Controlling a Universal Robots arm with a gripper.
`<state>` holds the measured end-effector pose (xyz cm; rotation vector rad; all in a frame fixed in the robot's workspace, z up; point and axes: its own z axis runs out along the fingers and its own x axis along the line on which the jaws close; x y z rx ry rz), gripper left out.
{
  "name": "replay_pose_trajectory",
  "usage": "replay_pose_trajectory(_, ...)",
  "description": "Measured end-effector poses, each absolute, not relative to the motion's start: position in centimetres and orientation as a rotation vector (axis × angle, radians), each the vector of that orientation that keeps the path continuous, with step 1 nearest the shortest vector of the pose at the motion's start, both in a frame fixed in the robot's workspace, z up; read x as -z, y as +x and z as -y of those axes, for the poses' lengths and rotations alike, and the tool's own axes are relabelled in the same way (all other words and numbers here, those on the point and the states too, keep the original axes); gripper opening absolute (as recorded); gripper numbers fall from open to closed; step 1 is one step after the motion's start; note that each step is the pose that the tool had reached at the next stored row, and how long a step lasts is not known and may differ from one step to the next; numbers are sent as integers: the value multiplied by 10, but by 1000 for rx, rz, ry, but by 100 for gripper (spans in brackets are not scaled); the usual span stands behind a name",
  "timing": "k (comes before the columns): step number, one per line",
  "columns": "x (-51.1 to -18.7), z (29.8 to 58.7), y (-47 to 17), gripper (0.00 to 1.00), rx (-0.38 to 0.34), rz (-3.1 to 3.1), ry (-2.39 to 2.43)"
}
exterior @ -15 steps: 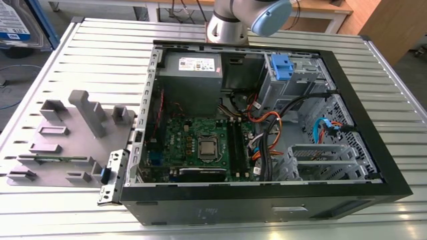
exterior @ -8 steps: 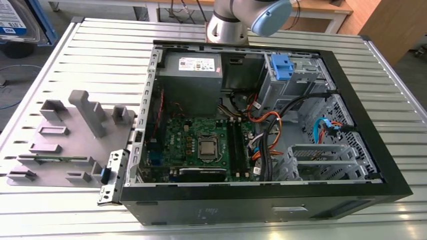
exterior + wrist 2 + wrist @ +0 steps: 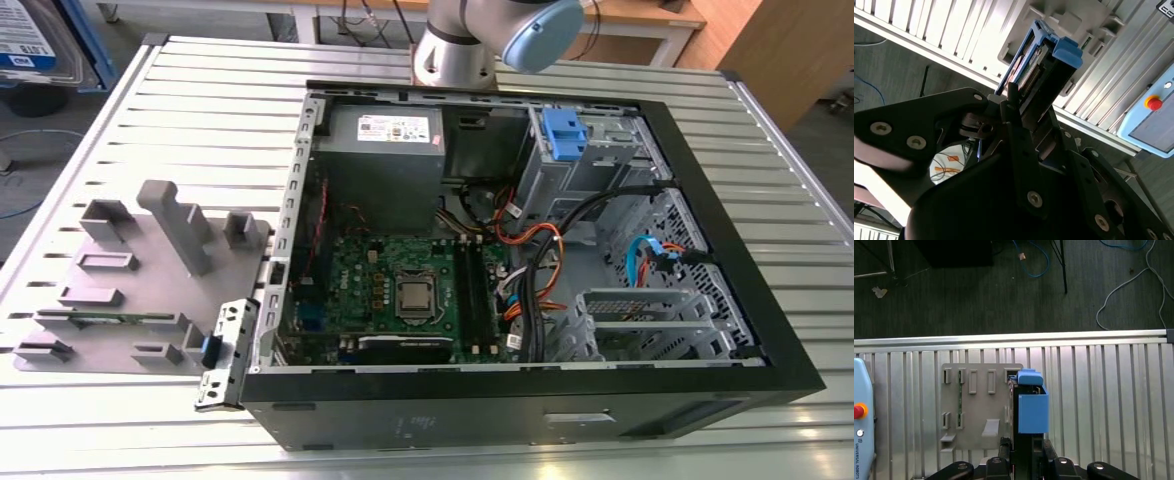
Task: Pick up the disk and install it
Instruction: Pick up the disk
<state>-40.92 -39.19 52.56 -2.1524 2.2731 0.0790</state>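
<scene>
Fingers (image 3: 1015, 117) of black metal pinch the disk (image 3: 1029, 67) from both sides. In both wrist views the disk juts out from between them, turned edge-on. Its blue bracket (image 3: 1032, 412) wraps around it and ends in a blue tab at the tip farthest from the fingers. The disk is held in the air above the ribbed metal table (image 3: 1104, 405), and in the first wrist view it is seen against one edge of the grey holder (image 3: 974, 412), a flat plate with upright slots that lies on the table. A thin green circuit strip (image 3: 960, 405) stands in one of the holder's slots. Near the holder, on the side away from the disk, a pale blue control box (image 3: 861, 390) with a red button rests on the table. Beyond the table edge nearest the holder is dark floor (image 3: 979, 300) with loose cords. In the exterior view an open computer case (image 3: 467, 410) lies on its side just beside the holder, on the exterior view's right of it. Inside the case are a green circuit board (image 3: 400, 290), a grey box (image 3: 380, 150) with a white sticker, and bundles of black and orange cables (image 3: 534, 260). A blue plastic part (image 3: 561, 135) sits in the metal cage at the case's corner far from the holder. The arm (image 3: 461, 45), silver with a pale blue cap, rises behind the case, well apart from the holder.
</scene>
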Motion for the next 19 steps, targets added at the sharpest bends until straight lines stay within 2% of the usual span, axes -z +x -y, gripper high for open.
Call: replay_pose_trajectory(19,-526,392,-400,35,-79,-2273,-2152)
